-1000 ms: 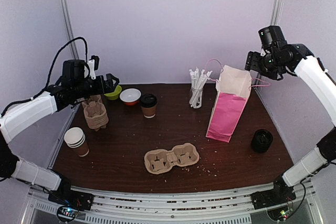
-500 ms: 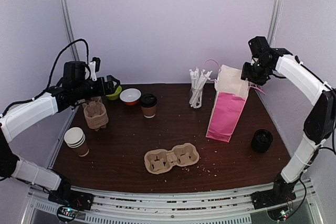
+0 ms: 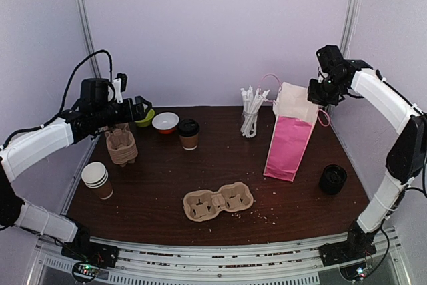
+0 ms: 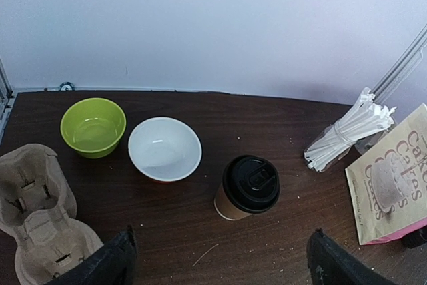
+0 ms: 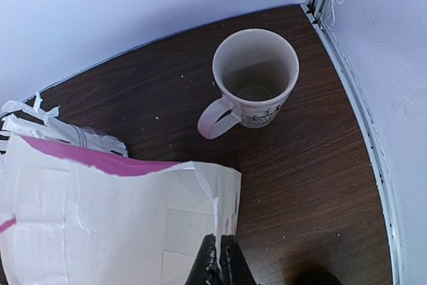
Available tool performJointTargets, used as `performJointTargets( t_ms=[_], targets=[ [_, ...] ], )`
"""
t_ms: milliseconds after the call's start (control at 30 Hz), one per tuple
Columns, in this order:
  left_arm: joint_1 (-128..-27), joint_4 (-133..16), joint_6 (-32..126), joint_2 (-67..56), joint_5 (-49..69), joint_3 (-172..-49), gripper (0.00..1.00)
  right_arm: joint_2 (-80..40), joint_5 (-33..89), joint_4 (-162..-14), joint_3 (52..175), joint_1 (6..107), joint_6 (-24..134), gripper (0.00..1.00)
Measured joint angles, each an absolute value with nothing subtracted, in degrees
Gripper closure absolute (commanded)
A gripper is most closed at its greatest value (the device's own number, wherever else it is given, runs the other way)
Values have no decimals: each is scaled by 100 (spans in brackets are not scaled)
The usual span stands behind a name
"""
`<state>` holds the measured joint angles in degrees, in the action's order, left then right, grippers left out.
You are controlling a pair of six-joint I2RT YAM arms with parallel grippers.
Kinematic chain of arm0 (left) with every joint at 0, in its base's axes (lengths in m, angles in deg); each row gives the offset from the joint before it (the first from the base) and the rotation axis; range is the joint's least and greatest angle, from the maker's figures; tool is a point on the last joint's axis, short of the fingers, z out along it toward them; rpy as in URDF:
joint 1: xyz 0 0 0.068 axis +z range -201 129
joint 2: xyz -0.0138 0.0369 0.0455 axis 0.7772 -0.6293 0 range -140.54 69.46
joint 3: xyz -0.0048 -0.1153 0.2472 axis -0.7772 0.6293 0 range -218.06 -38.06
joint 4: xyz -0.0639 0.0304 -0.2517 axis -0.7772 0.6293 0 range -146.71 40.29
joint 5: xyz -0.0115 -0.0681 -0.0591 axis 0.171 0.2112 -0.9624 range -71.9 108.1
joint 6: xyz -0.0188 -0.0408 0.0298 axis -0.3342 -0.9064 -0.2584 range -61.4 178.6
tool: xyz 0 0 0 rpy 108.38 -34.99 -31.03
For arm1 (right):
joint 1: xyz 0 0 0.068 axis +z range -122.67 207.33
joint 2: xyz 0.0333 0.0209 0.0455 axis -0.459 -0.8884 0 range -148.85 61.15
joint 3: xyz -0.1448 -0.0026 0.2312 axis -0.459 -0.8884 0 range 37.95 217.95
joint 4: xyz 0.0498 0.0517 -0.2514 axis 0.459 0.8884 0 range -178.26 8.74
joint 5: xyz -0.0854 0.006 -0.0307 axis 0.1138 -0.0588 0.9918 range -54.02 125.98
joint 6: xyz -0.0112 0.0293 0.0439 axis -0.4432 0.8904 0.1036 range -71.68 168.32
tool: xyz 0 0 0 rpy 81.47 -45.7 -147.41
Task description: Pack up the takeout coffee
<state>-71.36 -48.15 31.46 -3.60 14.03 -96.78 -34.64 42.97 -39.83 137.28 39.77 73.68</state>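
Observation:
The takeout coffee (image 3: 188, 133), a brown paper cup with a black lid, stands upright at the back left of the table; in the left wrist view the coffee (image 4: 248, 188) lies ahead of and between the fingers. My left gripper (image 3: 137, 108) hovers open to the coffee's left, above the table, and holds nothing (image 4: 220, 258). The pink paper bag (image 3: 290, 135) stands open at the right. My right gripper (image 3: 315, 93) is shut on the bag's white top edge (image 5: 223, 195), with the jaws (image 5: 220, 253) pinching the side fold.
A two-cup cardboard carrier (image 3: 218, 203) lies front centre. Stacked carriers (image 3: 121, 146) and a stack of lidless cups (image 3: 97, 179) sit left. A green bowl (image 3: 144, 118), a white bowl (image 3: 165, 122), a glass of straws (image 3: 251, 115), black lids (image 3: 332, 179) and a mug (image 5: 255, 78) stand around.
My right gripper came down and left to the bag's top edge and closed on it; the bag leans slightly differently. The left arm has barely moved.

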Motion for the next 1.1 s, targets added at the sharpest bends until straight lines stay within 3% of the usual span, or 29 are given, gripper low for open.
performJointTargets(
  t_ms=[300, 500, 1100],
  targets=[
    [-7136, -4647, 3153, -205, 2181, -9678, 2, -3309, 4124, -3433, 14991, 4364, 7372, 100],
    [-7136, -4557, 3157, 606, 2504, -9678, 2, -3106, 3978, -3262, 15844, 5134, 7469, 100],
    [-7136, -3340, 2792, 3065, 3330, -9464, 4, -3484, 3304, -5022, 15673, 7719, 8625, 100]
  ],
)
